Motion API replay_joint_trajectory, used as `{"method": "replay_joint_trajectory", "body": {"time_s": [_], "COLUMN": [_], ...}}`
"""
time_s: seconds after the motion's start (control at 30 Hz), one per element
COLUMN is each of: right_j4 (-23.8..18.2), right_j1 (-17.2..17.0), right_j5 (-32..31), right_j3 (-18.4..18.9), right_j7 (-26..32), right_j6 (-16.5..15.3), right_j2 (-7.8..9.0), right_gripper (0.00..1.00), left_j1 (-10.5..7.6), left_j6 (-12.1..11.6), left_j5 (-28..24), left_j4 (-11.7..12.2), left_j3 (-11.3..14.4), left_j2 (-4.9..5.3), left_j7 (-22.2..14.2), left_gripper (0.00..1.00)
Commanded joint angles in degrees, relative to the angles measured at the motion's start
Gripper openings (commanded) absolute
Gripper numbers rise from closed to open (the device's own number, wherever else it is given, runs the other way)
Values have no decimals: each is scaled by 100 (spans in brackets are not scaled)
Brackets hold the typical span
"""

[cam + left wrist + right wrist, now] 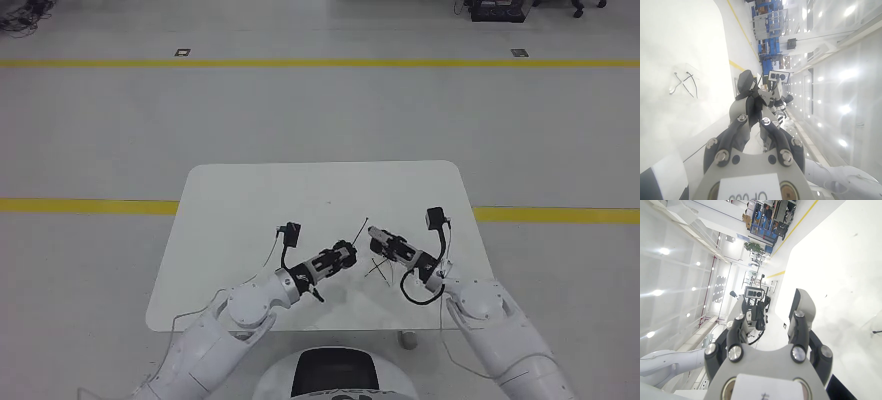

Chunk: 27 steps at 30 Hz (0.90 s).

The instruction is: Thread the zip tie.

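Left gripper (350, 252): fingers pinched on a thin zip tie (360, 229); in the top view it juts out over the table (250, 200).
Right gripper (770, 303): spread wide, empty.
Loose ties (684, 84): crossed on the table, near both grippers.

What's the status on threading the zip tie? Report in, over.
Status: left pincer shut on zip tie, not yet threaded. Right pincer open, empty, close by. Spare ties lie on the table beneath.
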Motion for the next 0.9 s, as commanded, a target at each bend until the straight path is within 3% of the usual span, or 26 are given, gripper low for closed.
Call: {"method": "replay_joint_trajectory", "body": {"time_s": [0.0,0.1,0.4,0.5,0.57,0.7,0.87], "right_j4": [6,2,48,410,712,1258,1754], "right_j1": [9,16,34,303,574,1061,1531], "right_j5": [24,25,-6,333,497,1019,1390], "right_j3": [137,154,142,233,316,413,354], "right_j7": [161,184,197,1308,2254,3758,4748], "right_j6": [124,156,219,-19,-23,-23,-23], "right_j2": [31,35,35,91,146,207,201], "right_gripper": [100,100,100,100,100,100,100], "left_j1": [-23,-79,-127,-161,-153,-80,7], "left_j6": [38,125,204,118,64,-116,-277], "left_j5": [-59,23,19,-107,-184,-114,-123], "left_j4": [46,38,101,213,252,269,235], "left_j3": [-111,-189,-167,-316,-450,-691,-830], "left_j2": [32,69,63,112,171,281,368], "left_j7": [-181,-394,-360,-743,-1216,-1798,-2285], "left_gripper": [0,0,0,0,0,0,0]}}
